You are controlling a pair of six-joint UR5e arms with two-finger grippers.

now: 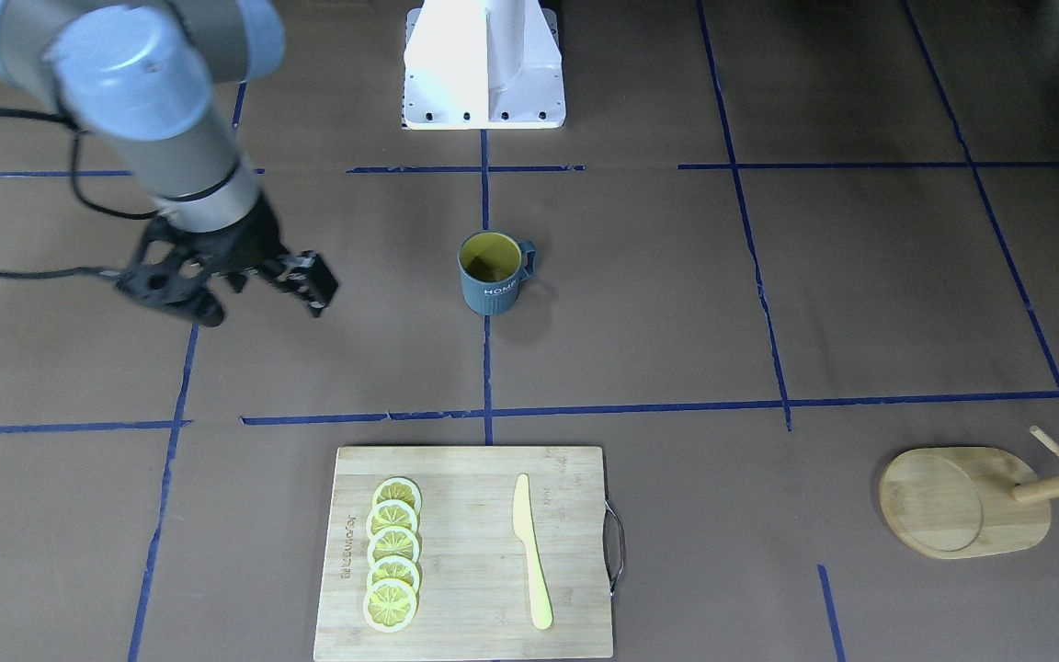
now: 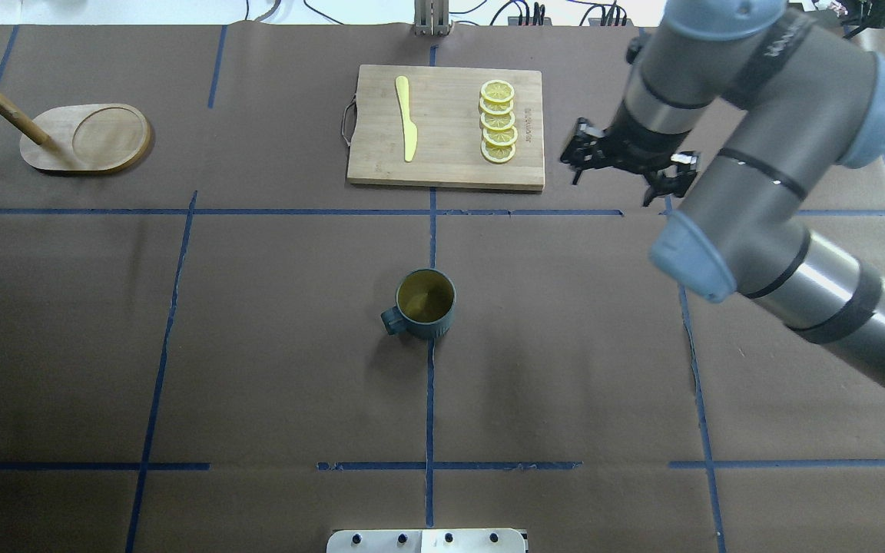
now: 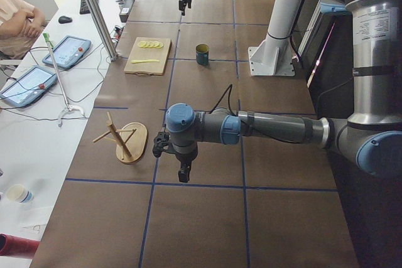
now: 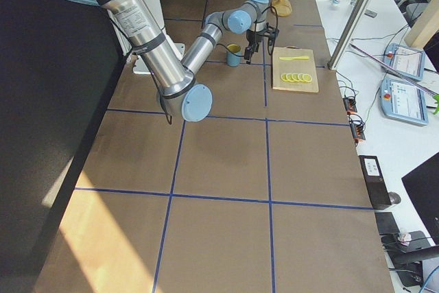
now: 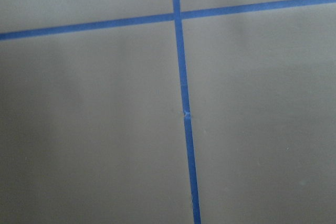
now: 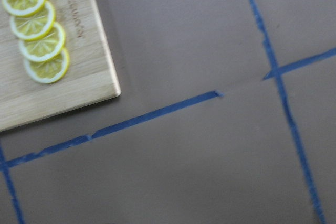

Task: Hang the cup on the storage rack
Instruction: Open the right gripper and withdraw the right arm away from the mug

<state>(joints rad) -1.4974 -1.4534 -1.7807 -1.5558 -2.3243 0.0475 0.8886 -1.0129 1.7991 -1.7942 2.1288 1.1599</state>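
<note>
The dark teal cup [image 1: 491,276] stands upright at the table's middle, with a yellow-olive inside and its handle to one side; it also shows in the overhead view [image 2: 425,306]. The wooden storage rack [image 1: 943,501] stands at the table's far left end [image 2: 89,138], its post leaning out of the frame. My right gripper [image 1: 258,299] is open and empty. It hangs above the table beside the cutting board, well apart from the cup [image 2: 618,180]. My left gripper [image 3: 173,162] shows only in the exterior left view, near the rack [image 3: 129,142]. It is open.
A bamboo cutting board [image 1: 474,478] with a metal handle lies at the table's far edge. It bears several lemon slices [image 1: 392,556] and a yellow knife [image 1: 529,552]. Its corner shows in the right wrist view [image 6: 63,82]. The left wrist view shows only brown table and blue tape.
</note>
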